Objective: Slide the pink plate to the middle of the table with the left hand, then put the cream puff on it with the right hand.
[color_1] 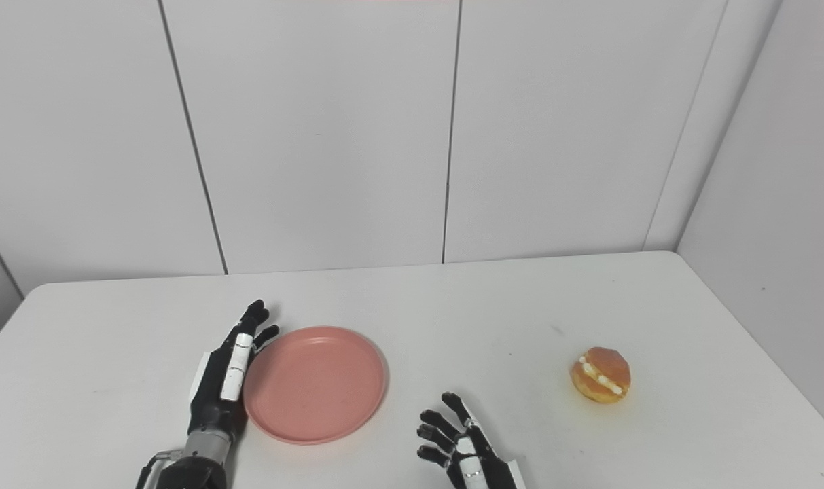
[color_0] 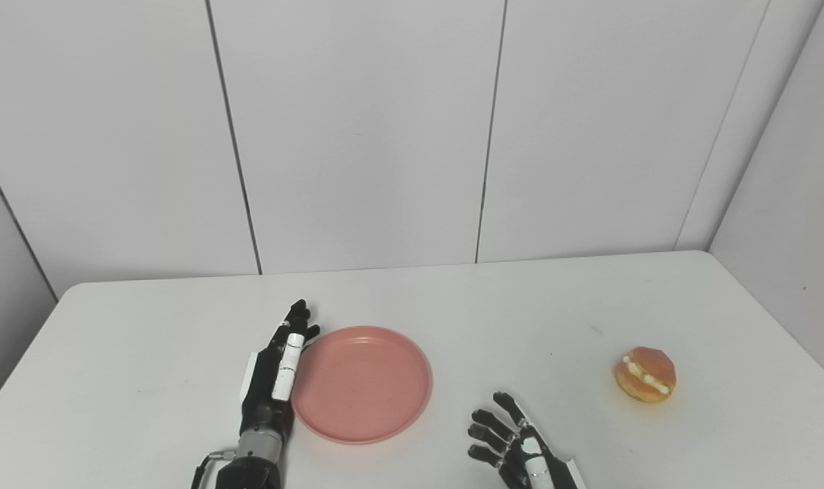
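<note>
Pink plate (color_0: 362, 384) sits with the flat, empty left hand (color_0: 276, 370) against its rim; right hand (color_0: 520, 451) spread empty, cream puff (color_0: 645, 374) well apart.

The robot's left hand (color_0: 276, 370) stands edge-on, extended away from the body with its fingers (color_0: 297, 319) straight and held close together, the thumb (color_0: 310, 333) angled out to the right, and the wrist and forearm rising from the bottom edge of the frame. The right hand (color_0: 517, 445) sits low at the bottom edge, palm turned down, its fingers (color_0: 486, 435) spread apart and lightly curled, pointing up and to the left; only part of the hand and a short stretch of its wrist show. Both hands hold nothing.
</note>
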Controlling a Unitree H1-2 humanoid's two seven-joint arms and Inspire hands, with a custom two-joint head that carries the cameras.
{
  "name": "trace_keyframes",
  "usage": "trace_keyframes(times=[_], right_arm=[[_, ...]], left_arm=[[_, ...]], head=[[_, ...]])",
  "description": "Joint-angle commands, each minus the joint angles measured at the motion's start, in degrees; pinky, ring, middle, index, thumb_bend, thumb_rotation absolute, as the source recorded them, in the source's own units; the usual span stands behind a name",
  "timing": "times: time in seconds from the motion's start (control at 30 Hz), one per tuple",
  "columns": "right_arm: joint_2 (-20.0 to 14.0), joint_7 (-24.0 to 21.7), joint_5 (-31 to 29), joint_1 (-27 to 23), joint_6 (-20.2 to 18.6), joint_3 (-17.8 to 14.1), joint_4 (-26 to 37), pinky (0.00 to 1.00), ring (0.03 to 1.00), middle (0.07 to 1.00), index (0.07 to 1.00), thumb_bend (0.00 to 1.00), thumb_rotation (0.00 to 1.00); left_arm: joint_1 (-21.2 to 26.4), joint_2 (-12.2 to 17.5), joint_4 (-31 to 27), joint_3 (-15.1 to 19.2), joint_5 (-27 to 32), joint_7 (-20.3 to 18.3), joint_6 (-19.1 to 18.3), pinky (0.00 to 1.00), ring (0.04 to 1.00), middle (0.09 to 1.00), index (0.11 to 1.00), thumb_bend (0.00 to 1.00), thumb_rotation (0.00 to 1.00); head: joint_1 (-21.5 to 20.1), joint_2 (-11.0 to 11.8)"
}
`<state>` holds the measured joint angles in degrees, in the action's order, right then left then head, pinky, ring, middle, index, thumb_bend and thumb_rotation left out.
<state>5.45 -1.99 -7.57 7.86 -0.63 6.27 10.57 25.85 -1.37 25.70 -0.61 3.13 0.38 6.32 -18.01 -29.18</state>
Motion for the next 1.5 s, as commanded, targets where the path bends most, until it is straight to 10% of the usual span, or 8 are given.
trace_keyframes(times=[0.0, 0.53, 0.97, 1.47], right_arm=[[1.1, 0.6, 0.6, 2.3, -4.8, 0.9, -1.4, 0.77, 0.806, 0.809, 0.906, 0.85, 0.91], [3.4, 2.3, 4.1, 0.8, -5.8, 2.1, -1.7, 0.79, 0.829, 0.820, 0.924, 0.88, 0.96], [0.0, 4.5, 16.9, -1.5, 7.6, 1.7, -0.1, 0.74, 0.809, 0.826, 0.837, 0.80, 0.98], [-10.5, -0.9, 21.1, -9.1, 1.4, -1.9, 16.2, 0.71, 0.872, 0.918, 0.901, 0.97, 0.43]], left_arm=[[-1.4, -2.1, -0.8, -1.6, -1.0, -0.5, -4.4, 0.83, 0.874, 0.939, 0.892, 0.71, 0.94], [-0.4, -1.6, -3.6, -2.4, -0.9, -1.2, -9.0, 0.84, 0.888, 0.955, 0.890, 0.62, 0.97], [0.1, -0.6, -1.1, -1.5, 0.0, -2.4, -7.8, 0.85, 0.895, 0.957, 0.904, 0.64, 0.98], [1.9, 0.3, 2.6, -0.3, 0.3, -2.8, -5.5, 0.86, 0.888, 0.943, 0.917, 0.66, 0.96]], head=[[-1.0, -0.7], [-4.7, -2.9], [-4.3, -1.7], [-4.6, 0.0]])
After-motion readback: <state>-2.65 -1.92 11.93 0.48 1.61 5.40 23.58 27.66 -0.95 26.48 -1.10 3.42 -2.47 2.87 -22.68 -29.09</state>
